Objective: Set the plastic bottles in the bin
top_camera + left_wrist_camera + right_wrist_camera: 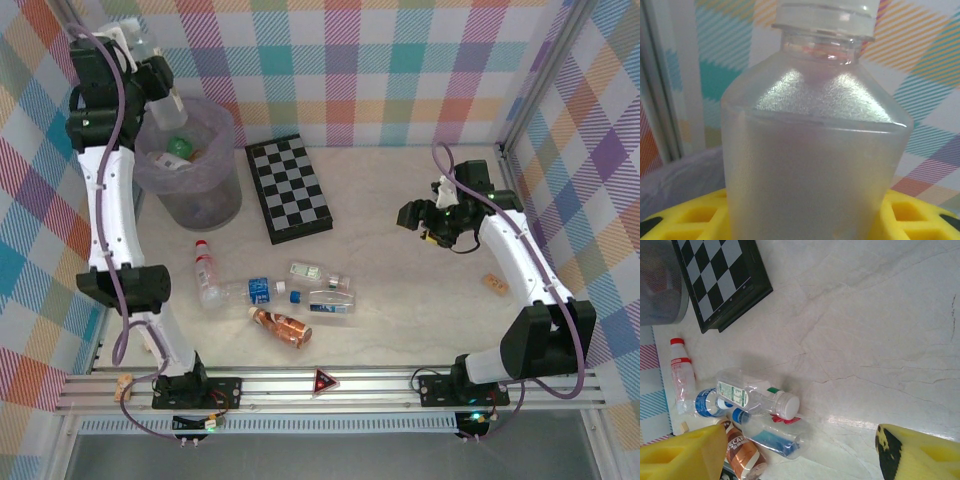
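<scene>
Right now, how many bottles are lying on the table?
5, in one cluster: red-capped bottle, blue-banded bottle beside it, green-labelled bottle, blue-labelled bottle, brown bottle at the near end. None seems hidden.

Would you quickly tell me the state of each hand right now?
Left hand: closed on a clear bottle.
Right hand: open, empty.
</scene>
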You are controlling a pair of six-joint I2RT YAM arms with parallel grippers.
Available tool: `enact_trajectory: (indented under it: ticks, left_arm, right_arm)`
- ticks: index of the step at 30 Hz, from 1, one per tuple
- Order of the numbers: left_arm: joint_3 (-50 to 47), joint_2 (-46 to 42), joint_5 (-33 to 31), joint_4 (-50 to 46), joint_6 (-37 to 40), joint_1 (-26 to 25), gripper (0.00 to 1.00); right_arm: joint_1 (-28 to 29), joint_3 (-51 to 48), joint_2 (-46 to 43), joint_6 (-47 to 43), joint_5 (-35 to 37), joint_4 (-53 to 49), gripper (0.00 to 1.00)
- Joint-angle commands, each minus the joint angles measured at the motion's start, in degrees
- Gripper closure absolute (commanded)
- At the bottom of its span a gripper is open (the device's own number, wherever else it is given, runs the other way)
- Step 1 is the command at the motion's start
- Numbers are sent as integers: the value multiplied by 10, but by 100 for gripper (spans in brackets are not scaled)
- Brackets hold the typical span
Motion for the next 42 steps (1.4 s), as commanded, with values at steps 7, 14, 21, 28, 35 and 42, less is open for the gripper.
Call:
enact_trajectory:
  ticks: [7, 14, 21, 28, 35, 42]
  left_arm:
    - [-29, 57, 39, -75, -62, 15, 71]
    - [-33, 98, 82, -113, -121, 34, 66]
    - [-41, 82, 53, -92, -82, 38, 35]
    - [-16, 56, -1, -101, -19, 38, 14]
    - [-28, 27, -21, -131, 26, 36, 17]
    - [-59, -34, -53, -158, 79, 14, 18]
  right_arm:
    - [-1, 0, -9, -11, 2, -8, 22]
    - [-1, 1, -3, -12, -2, -6, 22]
    - [-1, 1, 0, -12, -5, -4, 22]
    - [-1, -4, 5, -8, -13, 8, 22]
    - [-1, -11, 5, -5, -17, 13, 22]
    - [-1, -9, 5, -4, -15, 12, 22]
